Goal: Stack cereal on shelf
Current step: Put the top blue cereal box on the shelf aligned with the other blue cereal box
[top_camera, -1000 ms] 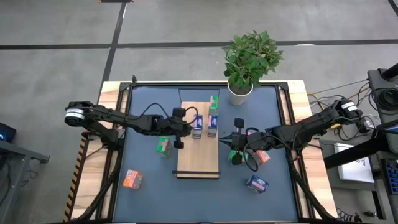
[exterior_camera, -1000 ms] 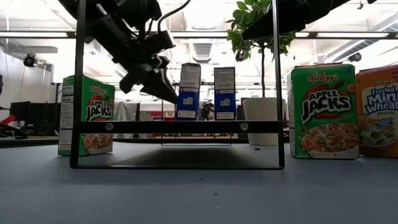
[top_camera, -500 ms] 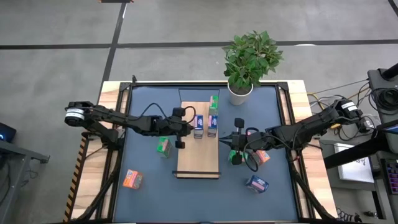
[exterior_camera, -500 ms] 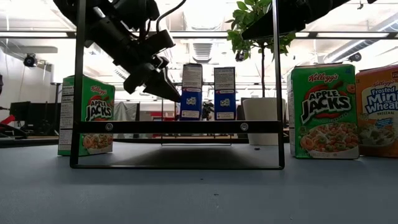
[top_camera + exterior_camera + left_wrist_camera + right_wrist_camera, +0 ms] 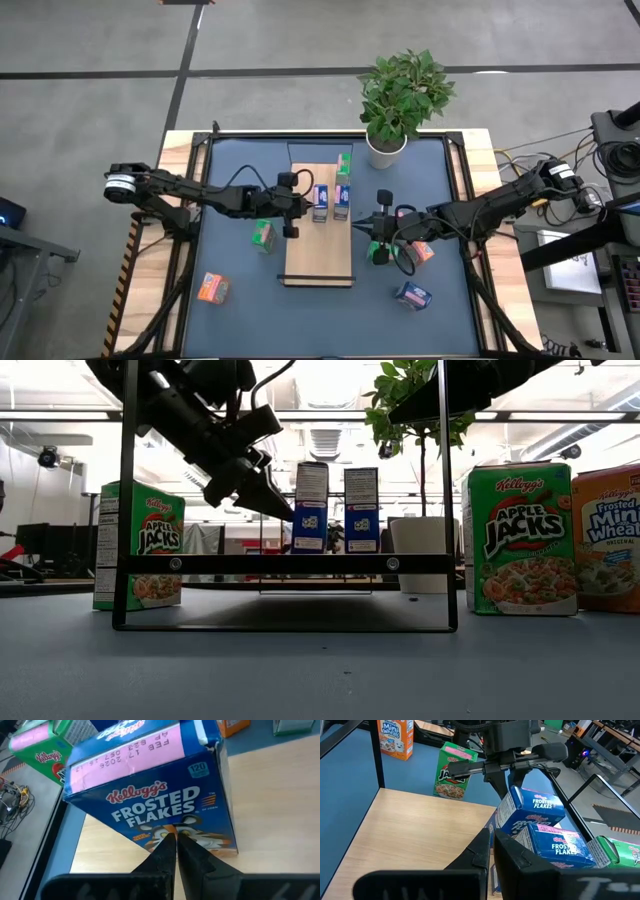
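Observation:
The shelf (image 5: 318, 250) is a light-wood board lying flat mid-table. On it stand two blue cereal boxes (image 5: 321, 203) (image 5: 341, 200) side by side, with a green one (image 5: 344, 163) behind them. My left gripper (image 5: 301, 205), shut, comes from the table's left and meets the left blue box (image 5: 150, 795). My right gripper (image 5: 373, 228) hangs shut above the board's right edge and touches nothing. Next to it a green box (image 5: 378, 252) stands on the mat. My left gripper presses its shut fingertips (image 5: 175, 840) against the lower half of the blue box's broad printed face (image 5: 170, 822). The fingers (image 5: 285, 512) slant down from the table's left. The box stands upright with its bottom on the shelf board.
Loose boxes on the blue mat: green (image 5: 263, 235) left of the board, orange (image 5: 211, 288) near left, orange (image 5: 424, 250) and blue (image 5: 413, 295) at the right. A potted plant (image 5: 400, 100) stands at the far edge. A dark frame (image 5: 285, 565) fronts the low view.
My left gripper has tipped a little, its shut fingertips swinging toward the table's right. The blue box against them has slid slightly along the board toward the second blue box, staying upright.

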